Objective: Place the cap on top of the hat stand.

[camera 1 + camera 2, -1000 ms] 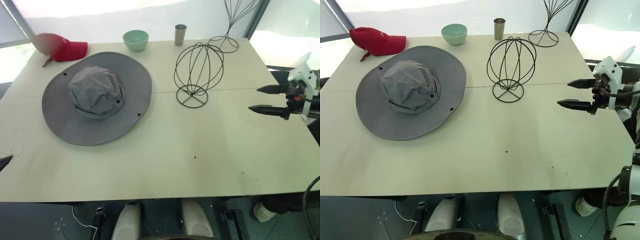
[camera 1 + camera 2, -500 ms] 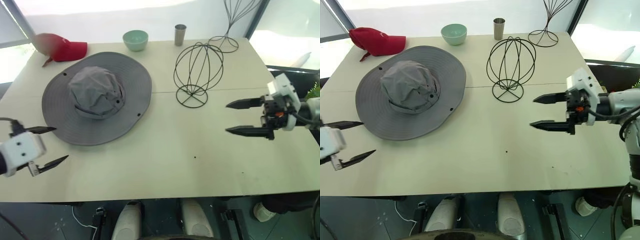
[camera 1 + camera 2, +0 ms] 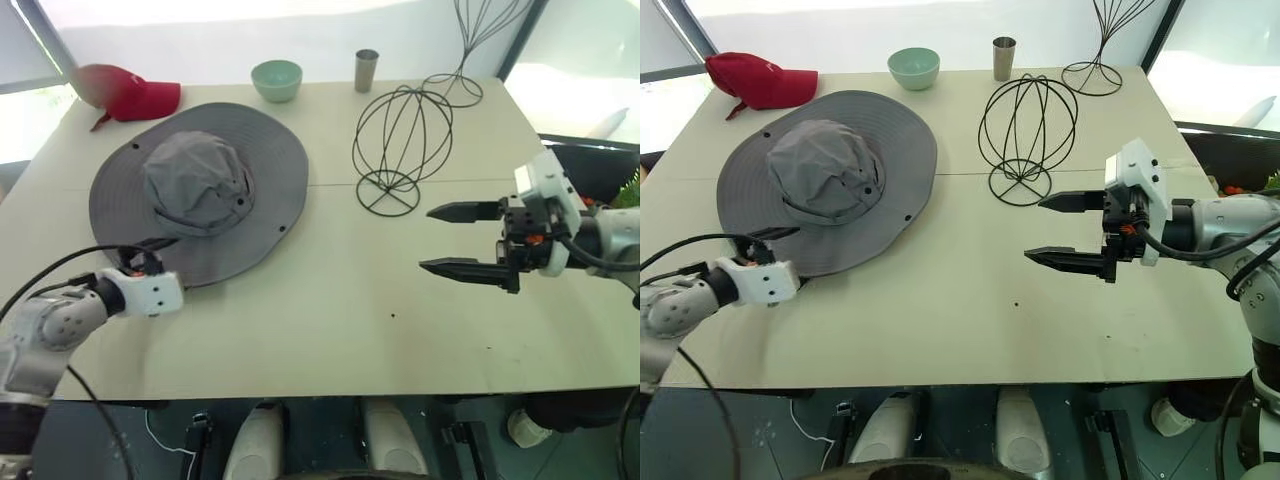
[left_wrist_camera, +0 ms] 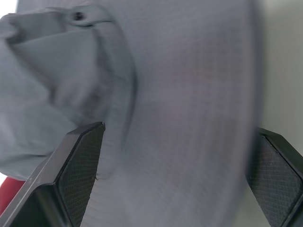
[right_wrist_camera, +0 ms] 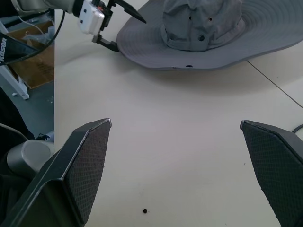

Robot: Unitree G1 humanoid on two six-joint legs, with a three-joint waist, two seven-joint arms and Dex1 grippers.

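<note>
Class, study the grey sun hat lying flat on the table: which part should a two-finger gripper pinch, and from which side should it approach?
Probably the brim of the hat: thin, flat and standing out all round, so two fingers can straddle its edge. Come in low from the near left edge, where the open left gripper sits. The soft crown would likely crumple.

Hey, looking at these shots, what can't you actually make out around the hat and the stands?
- Taller wire stand: top cut off by the head views' upper edge.
- Hat: blurred in the left wrist view; brim's near edge under the left gripper is hidden, so contact is unclear.
- Metal cup: too small to see inside.
</note>
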